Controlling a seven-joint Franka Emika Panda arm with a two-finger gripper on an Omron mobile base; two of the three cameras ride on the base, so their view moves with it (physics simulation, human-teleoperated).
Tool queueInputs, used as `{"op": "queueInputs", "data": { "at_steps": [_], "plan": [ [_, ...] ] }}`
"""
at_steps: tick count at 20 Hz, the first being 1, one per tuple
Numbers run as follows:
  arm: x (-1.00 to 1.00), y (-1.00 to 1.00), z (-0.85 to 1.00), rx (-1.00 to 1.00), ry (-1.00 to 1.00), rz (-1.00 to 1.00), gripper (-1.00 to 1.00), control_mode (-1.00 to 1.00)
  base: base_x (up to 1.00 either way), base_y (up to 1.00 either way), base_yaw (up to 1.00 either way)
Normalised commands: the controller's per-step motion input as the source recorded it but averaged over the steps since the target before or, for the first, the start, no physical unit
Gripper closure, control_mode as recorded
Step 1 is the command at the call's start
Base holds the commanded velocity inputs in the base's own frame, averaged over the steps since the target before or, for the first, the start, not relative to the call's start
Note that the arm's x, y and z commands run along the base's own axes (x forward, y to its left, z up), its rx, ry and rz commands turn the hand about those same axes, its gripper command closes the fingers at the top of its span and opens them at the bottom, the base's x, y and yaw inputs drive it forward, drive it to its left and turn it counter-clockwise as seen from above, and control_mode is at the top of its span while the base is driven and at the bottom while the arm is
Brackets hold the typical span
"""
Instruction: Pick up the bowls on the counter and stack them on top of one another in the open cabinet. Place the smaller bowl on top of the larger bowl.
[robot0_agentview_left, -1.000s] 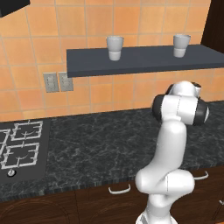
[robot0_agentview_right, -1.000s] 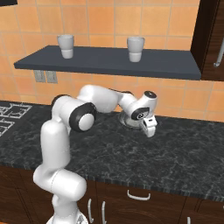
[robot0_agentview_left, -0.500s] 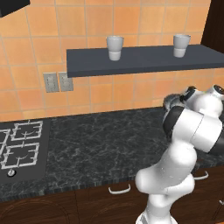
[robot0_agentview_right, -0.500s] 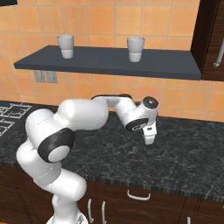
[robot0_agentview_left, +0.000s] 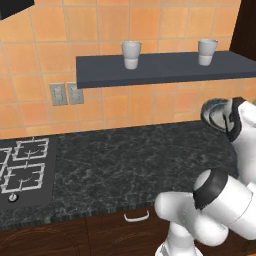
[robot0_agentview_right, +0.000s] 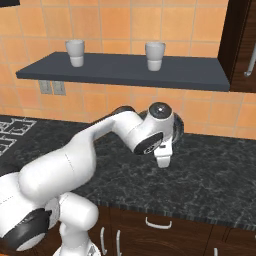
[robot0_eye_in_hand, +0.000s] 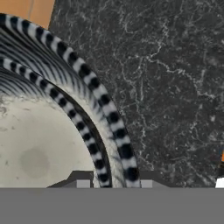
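The arm is in the carrying step: the gripper (robot0_eye_in_hand: 110, 183) is clamped on the rims of two nested bowls, one finger inside and one outside the walls, as the hand view shows. The inner bowl's inside is pale and speckled and its rim striped dark and light; it is the smaller bowl, stacked in the larger one. In the left base view the bowls hang at the far right, above the counter (robot0_agentview_left: 120, 160) and below the open cabinet (robot0_agentview_left: 165, 69); in the right base view only their dark rim (robot0_agentview_right: 177, 131) peeks out behind the wrist.

The next move calls for a lift above the shelf edge and a reach in between or beside the two pale cups (robot0_agentview_left: 131, 54), keeping the bowls level.

Compared with a second ago, the arm has swung right and its elbow has dropped low and forward. The base views themselves have not shifted.
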Motion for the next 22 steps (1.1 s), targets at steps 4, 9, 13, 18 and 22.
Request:
{"op": "queueInputs", "data": {
  "at_steps": [4,9,13,18,22],
  "plan": [
    [-0.97,0.0,1.0,0.0,-0.38,0.0,1.0,-1.0,0.0,0.0,0.0],
    [-0.58,0.02,1.0,0.0,-0.28,0.01,1.0,-1.0,0.0,0.0,0.0],
    [-0.42,0.03,1.0,0.0,-0.19,0.02,1.0,-1.0,0.0,0.0,0.0],
    [-0.13,0.3,1.0,-0.01,-0.04,0.0,1.0,-1.0,0.0,0.0,0.0],
    [0.07,0.55,0.93,-0.07,0.15,0.0,1.0,-1.0,0.0,0.0,0.0]
  ]
}}
